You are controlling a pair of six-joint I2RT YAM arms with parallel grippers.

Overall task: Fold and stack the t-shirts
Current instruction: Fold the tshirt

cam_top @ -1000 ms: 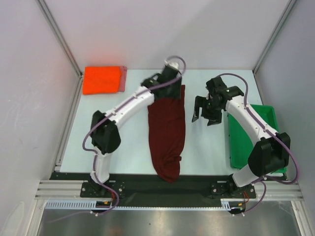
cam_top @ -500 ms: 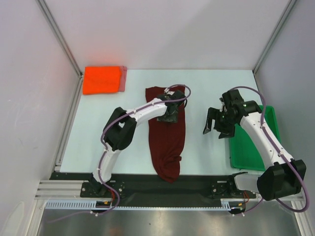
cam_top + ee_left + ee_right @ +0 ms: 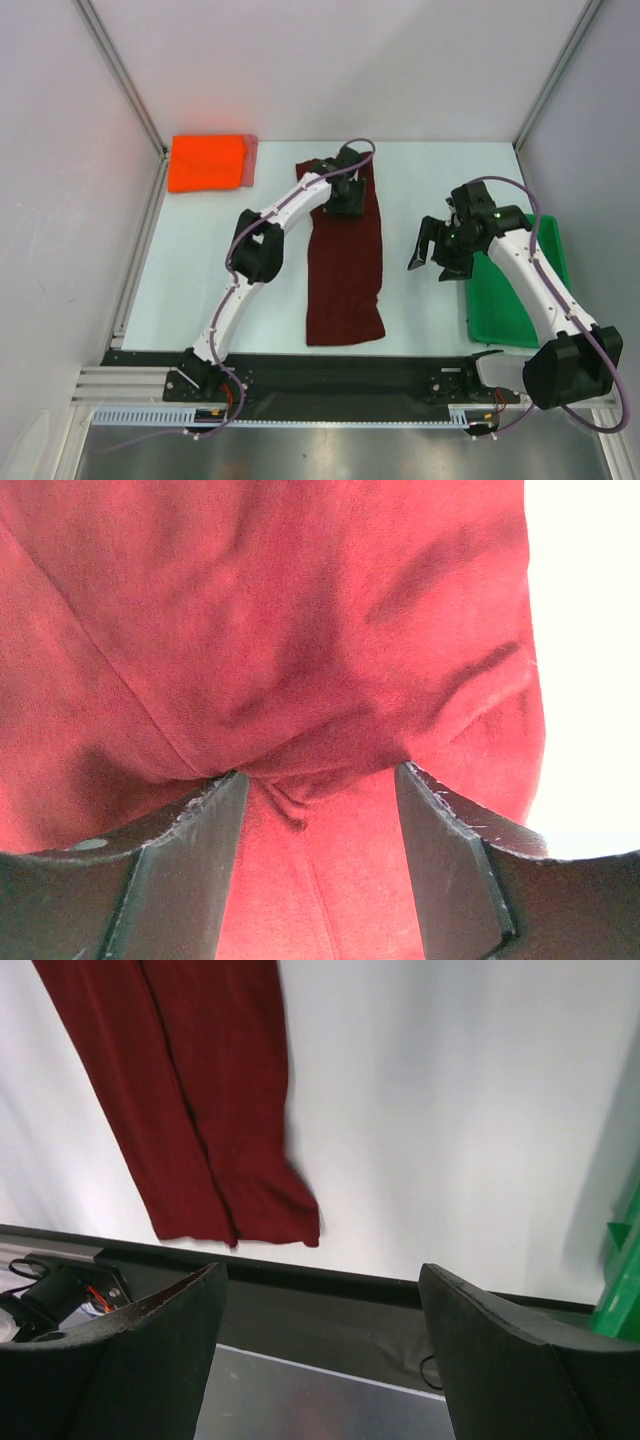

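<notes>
The dark maroon t-shirt (image 3: 345, 270) lies on the white table as a long narrow strip running from back to front. My left gripper (image 3: 345, 195) is down on its far end. In the left wrist view my left gripper (image 3: 320, 775) has its jaws apart, with wrinkled maroon cloth (image 3: 300, 610) bunched at the tips. My right gripper (image 3: 438, 252) hangs open and empty to the right of the shirt. The right wrist view (image 3: 320, 1270) shows the shirt's near end (image 3: 200, 1110). The bright orange-red shirt (image 3: 207, 162) lies folded at the back left, on a pinkish one (image 3: 251, 160).
A green plastic tray (image 3: 510, 290) stands at the right edge of the table, under my right arm, and its corner shows in the right wrist view (image 3: 625, 1280). A black strip (image 3: 330, 360) runs along the table's front edge. Walls close in the left, back and right sides.
My left gripper came down with the maroon shirt, then moved toward the back. The shirt's near end slid off the black front strip and now lies flat. My right gripper moved right and nearer.
</notes>
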